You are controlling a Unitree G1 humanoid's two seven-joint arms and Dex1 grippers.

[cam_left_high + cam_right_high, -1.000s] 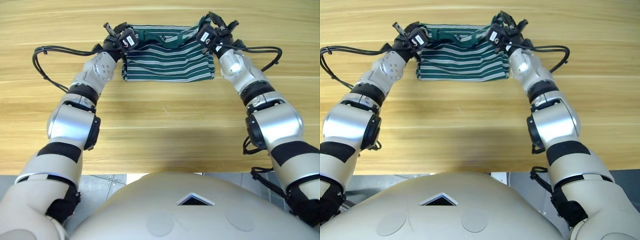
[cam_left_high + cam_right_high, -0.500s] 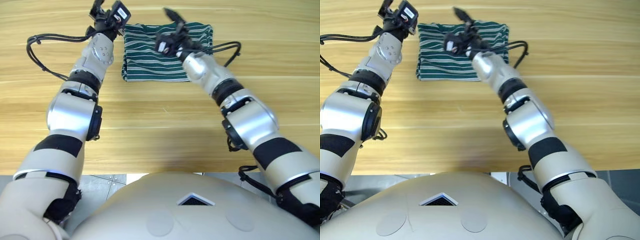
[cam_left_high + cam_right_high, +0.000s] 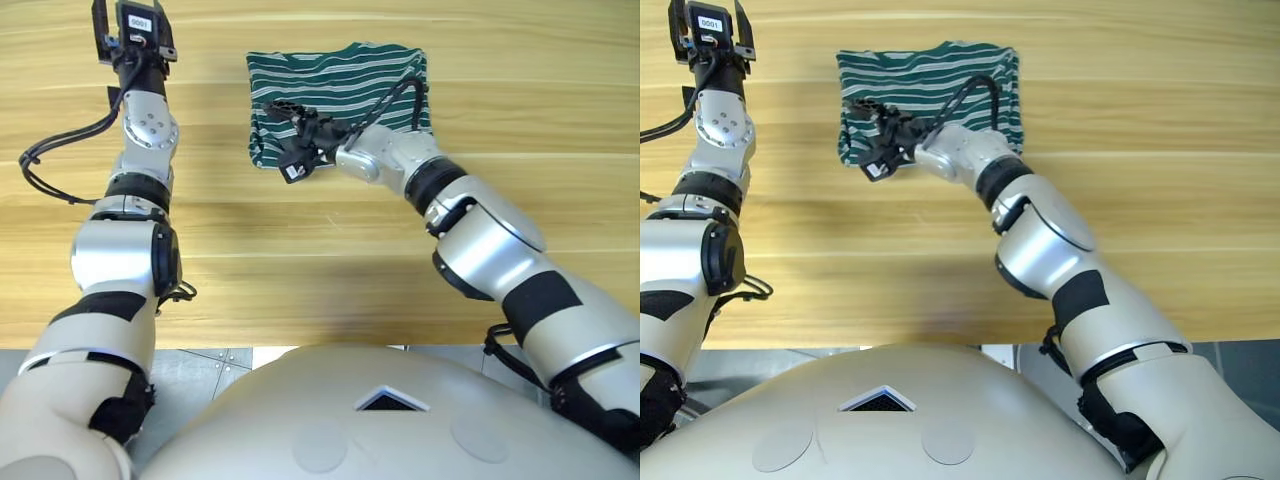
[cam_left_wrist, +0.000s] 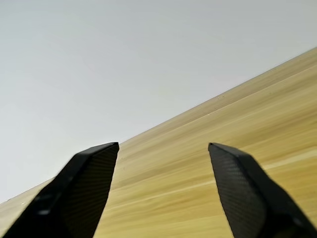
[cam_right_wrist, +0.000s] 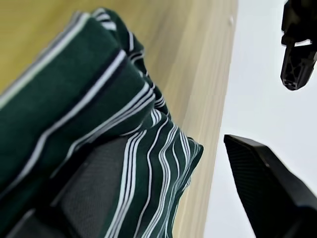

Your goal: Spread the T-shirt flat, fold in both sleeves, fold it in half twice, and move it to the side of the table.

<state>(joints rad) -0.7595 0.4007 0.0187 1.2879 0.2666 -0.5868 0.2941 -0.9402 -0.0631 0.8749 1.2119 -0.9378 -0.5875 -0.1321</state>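
The right gripper's fingers (image 5: 262, 198) are spread apart. One carbon pad lies against the striped cloth, with a fold of it draped over the pad, and the other finger stands free of the fabric with open air between them. No pinch has been made yet. The right gripper (image 3: 287, 140) sits at the near-left corner of the T-shirt (image 3: 340, 85), where the stacked layers end in a thick rolled edge. That corner looks like a sensible place to bite, since closing there would probably catch all the layers at once instead of peeling off the top one. To get there the right arm reaches across the front of the garment, its forearm lying over the near edge of the cloth. The T-shirt is a compact green-and-white striped rectangle lying flat on the far part of the wooden table (image 3: 320, 260), roughly centred. Its sleeves are tucked away out of sight, so the folding seems finished and only the move to the side appears to remain. The left gripper (image 4: 163, 145) also has its fingers held wide, with nothing between them but bare tabletop beyond. Its arm stretches out to the far left, well apart from the shirt, likely to stay out of the path of a sideways move.
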